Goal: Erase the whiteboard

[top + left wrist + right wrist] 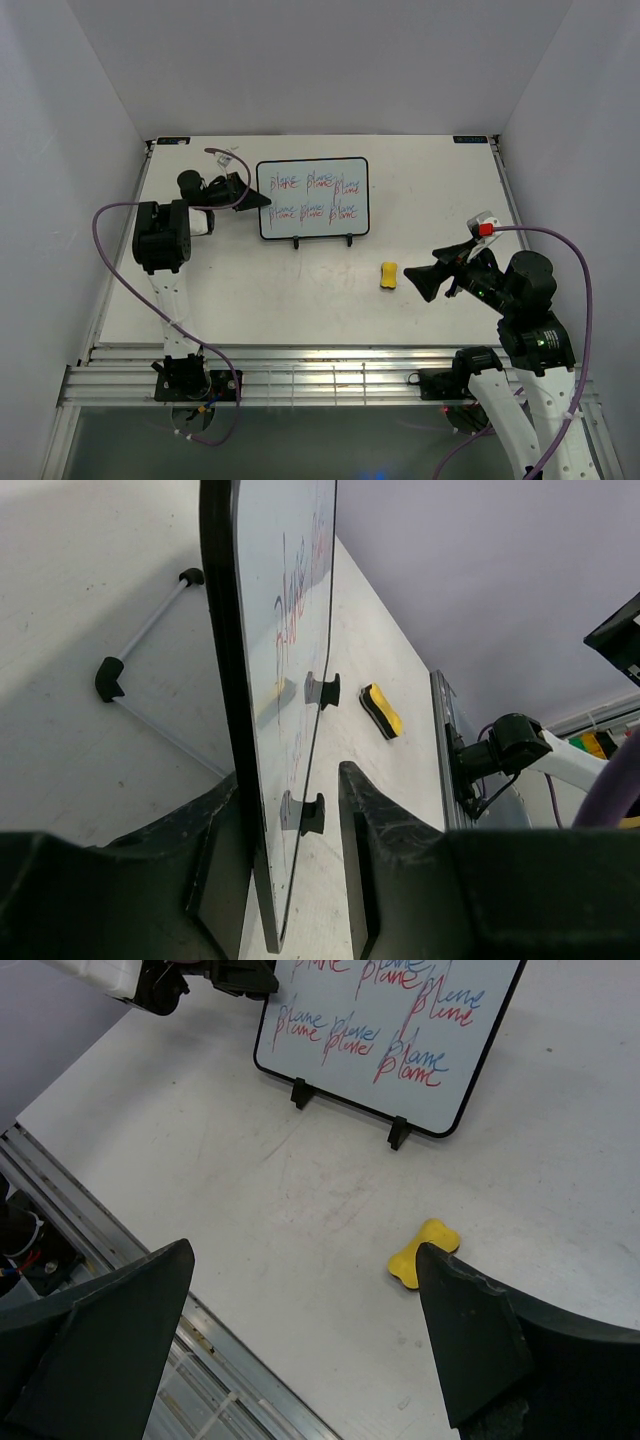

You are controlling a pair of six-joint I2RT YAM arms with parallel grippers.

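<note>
The whiteboard (312, 198) stands upright on a silver wire stand (120, 675) at the back middle of the table. It bears red and blue "plane" writing, which also shows in the right wrist view (390, 1030). My left gripper (258, 198) straddles its left edge. In the left wrist view (290, 780) one finger lies against the back of the whiteboard (290, 630), and the other stands a little off the front. A yellow sponge (388, 275) lies flat on the table in front of the board. My right gripper (412, 278) is open and empty, just right of the sponge (420, 1257), above the table.
White walls close in the table on the left, back and right. An aluminium rail frame (320, 365) runs along the near edge, also shown in the right wrist view (120, 1290). The stand's two black feet (345, 1110) stick out in front of the board.
</note>
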